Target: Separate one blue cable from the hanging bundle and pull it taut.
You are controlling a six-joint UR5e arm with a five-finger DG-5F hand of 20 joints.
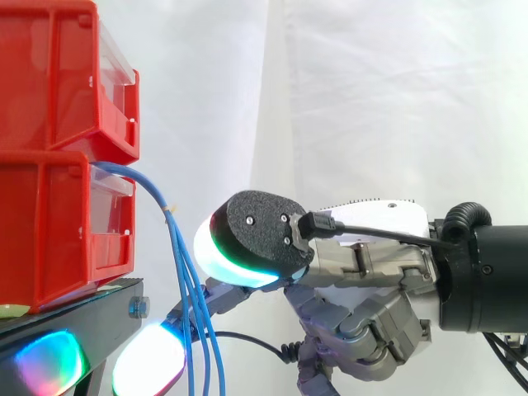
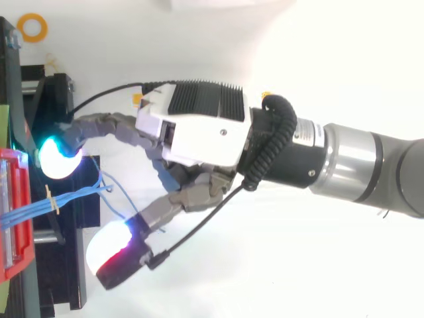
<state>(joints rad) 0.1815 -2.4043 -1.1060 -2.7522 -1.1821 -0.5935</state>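
Note:
Several blue cables (image 1: 183, 272) come out of the lower red bin (image 1: 49, 231) and hang down past the edge of the black stand (image 1: 99, 309). A tan tie (image 2: 50, 203) binds them near the bin. My hand (image 2: 199, 126) reaches in from the right with its fingers spread. From above, the bundle (image 2: 73, 197) lies between a cyan-white fingertip (image 2: 56, 158) and a white-red fingertip (image 2: 114, 248). In the side view one finger (image 1: 210, 299) touches the cables from the right, and nothing is pinched.
A second red bin (image 1: 58, 74) sits on top of the lower one. A yellow ring (image 2: 32, 28) lies at the top left of the white surface. The white curtain (image 1: 371, 99) hangs behind.

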